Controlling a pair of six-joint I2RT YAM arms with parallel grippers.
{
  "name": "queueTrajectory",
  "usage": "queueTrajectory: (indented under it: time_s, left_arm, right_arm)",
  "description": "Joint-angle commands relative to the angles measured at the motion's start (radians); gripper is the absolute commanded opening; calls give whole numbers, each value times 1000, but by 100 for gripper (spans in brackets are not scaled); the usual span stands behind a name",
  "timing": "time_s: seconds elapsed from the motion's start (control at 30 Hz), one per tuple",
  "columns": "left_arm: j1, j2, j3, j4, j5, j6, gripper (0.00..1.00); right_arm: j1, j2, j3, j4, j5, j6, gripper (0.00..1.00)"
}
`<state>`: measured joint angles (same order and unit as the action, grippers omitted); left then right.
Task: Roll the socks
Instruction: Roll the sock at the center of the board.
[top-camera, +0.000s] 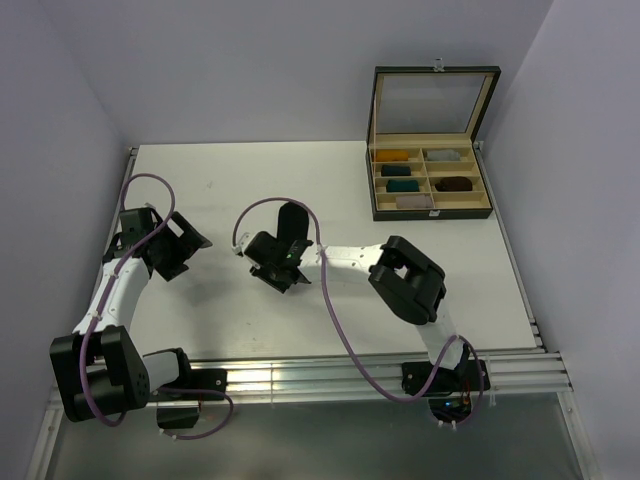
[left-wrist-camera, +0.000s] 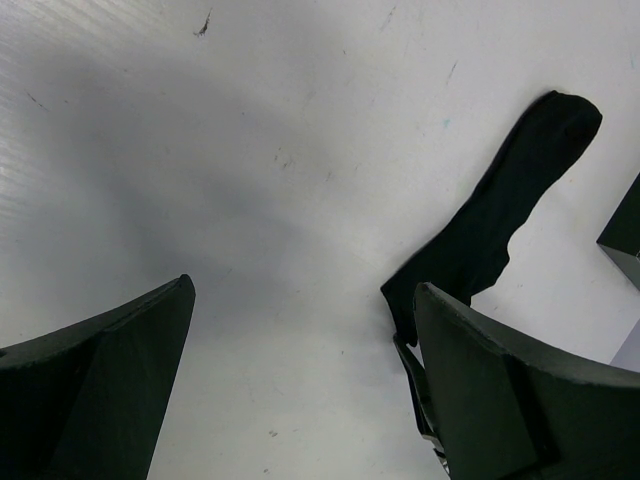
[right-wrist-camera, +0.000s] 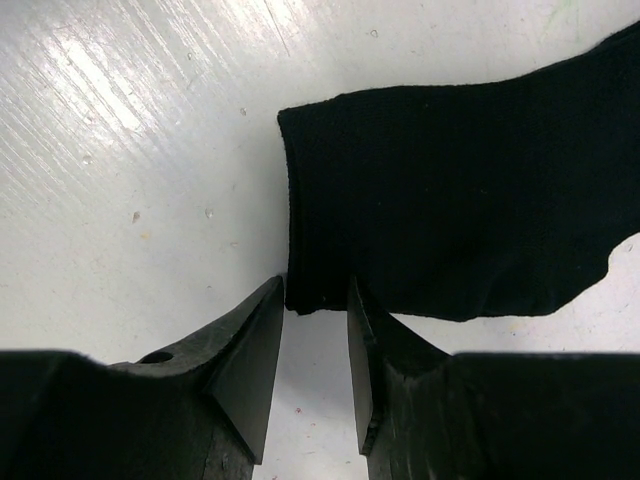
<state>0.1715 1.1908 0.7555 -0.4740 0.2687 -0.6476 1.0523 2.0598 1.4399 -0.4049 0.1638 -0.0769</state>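
3 views: top, left wrist, right wrist.
Top / table: flat white tabletop (top-camera: 330, 190), both arms stretched over it.
Top / sock: plain black fabric sock (top-camera: 293, 218), left of centre, partly hidden by the right arm's claw.
Top / right gripper (top-camera: 268, 250): down at the sock. Jaw gap unreadable from here.
Top / left gripper (top-camera: 188, 250): near the table's left edge, apart from the sock, jaws spread.
Top / box: dark compartment box (top-camera: 431, 212) with a raised windowed lid in the far right corner, well apart from the sock. It holds rolled bundles (top-camera: 397, 155) in mustard, grey, teal and dark.
Left wrist / claw: broad black fingers (left-wrist-camera: 100, 390) wide apart, bare table between them, holding nothing.
Left wrist / sock: flat on the table, running from behind the right-hand finger toward the upper right. Cannot tell whether it touches that finger.
Right wrist / claw: fingertips (right-wrist-camera: 262, 310) at a slim gap, not pressed together.
Right wrist / sock: flat on the table, with one end's corner right at the mouth of that gap. It is not pinched.
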Motion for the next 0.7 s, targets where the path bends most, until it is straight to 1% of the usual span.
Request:
queueTrajectory:
  time_s: [0.0,0.2,0.23,0.3,0.33,0.43,0.5,0.6,0.63,0.67]
  left_arm:
    - [3,-3,-7,35,21,5,97]
    - [3,-8,-15,37,23,2,97]
    - [3,-11,-18,38,21,0,97]
    - [-3,-20,-18,37,6,-3,97]
    - [-7,-22,-16,34,0,-3,97]
    - [-33,-25,-15,29,-23,-9,96]
    - [-62,-23,-13,25,-31,-23,96]
    - [-98,-31,-16,32,-34,-55,96]
    - [-108,-34,-25,35,-40,-66,96]
    - [-133,-37,-30,40,-48,-75,95]
  right_arm:
    - [11,32,36,-18,5,-20,40]
    - [12,98,57,-73,13,-29,39]
    - [12,108,60,-81,17,-32,31]
    - [12,121,62,-89,25,-34,21]
    - [12,126,62,-86,23,-34,14]
    - [8,122,65,-84,-16,-17,0]
    - [2,112,73,-77,-55,0,0]
    - [-26,77,67,-57,-159,46,0]
    - [-37,68,62,-36,-206,75,0]
    - [-64,47,57,-23,-301,106,0]
